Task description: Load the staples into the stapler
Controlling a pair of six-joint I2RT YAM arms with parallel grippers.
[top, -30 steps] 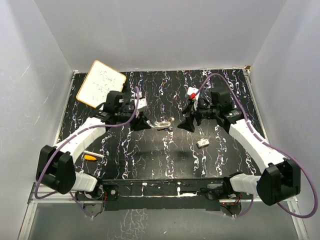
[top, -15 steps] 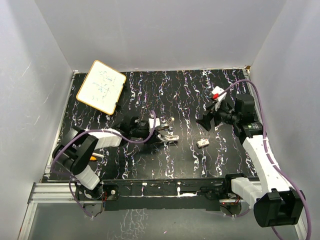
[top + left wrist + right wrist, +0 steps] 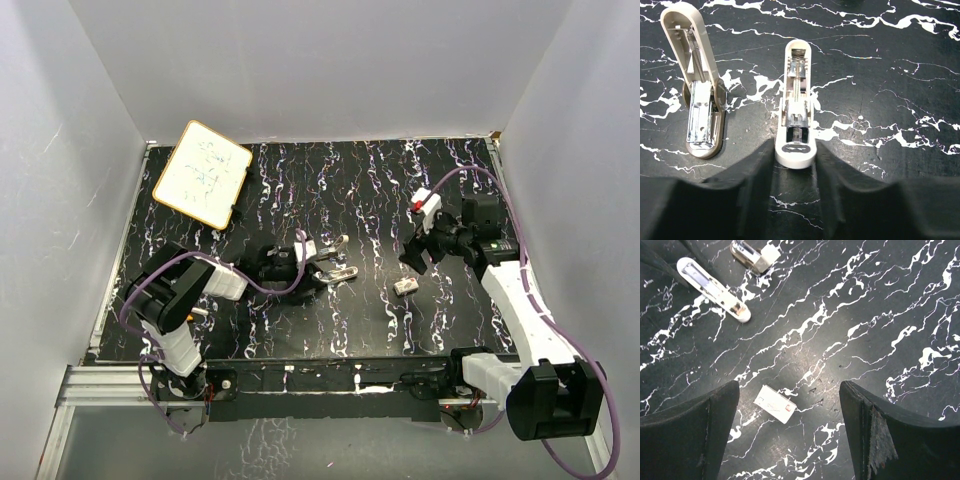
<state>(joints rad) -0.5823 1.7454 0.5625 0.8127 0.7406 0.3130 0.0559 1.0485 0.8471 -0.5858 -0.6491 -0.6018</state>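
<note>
Notes taken left to right across the table (image 3: 380, 190).

**Left arm.** A second earlier it had been stretched up to mid-table, meeting the right arm over the stapler (image 3: 340, 273). By this moment it had folded back low along the 8 o'clock side.
- The left gripper (image 3: 795, 150) sat at table level with the stapler in front of it, just off centre.
- Two staplers lay opened out, insides showing. The beige one (image 3: 696, 85) was at 10 o'clock of the gripper. The white one (image 3: 799, 115) was at 12, its near end between the jaws.
- The fingers hugged that end on both sides. I could not tell whether they were pinching it or had just let go.

**Right arm.** It had swung out toward 3 o'clock and stayed out.
- The right gripper (image 3: 789, 385) was spread wide and empty, hovering over the staples box (image 3: 775, 404).
- The box lay flat at 4 o'clock of centre, unmoved throughout and well apart from the stapler.

**Reading.** The two-arm opening step looked finished, with the stapler parked open. Loading had not begun. The right arm's next job seemed to be picking up the box, which is small and flat and likely to skid under a pinch.
</note>
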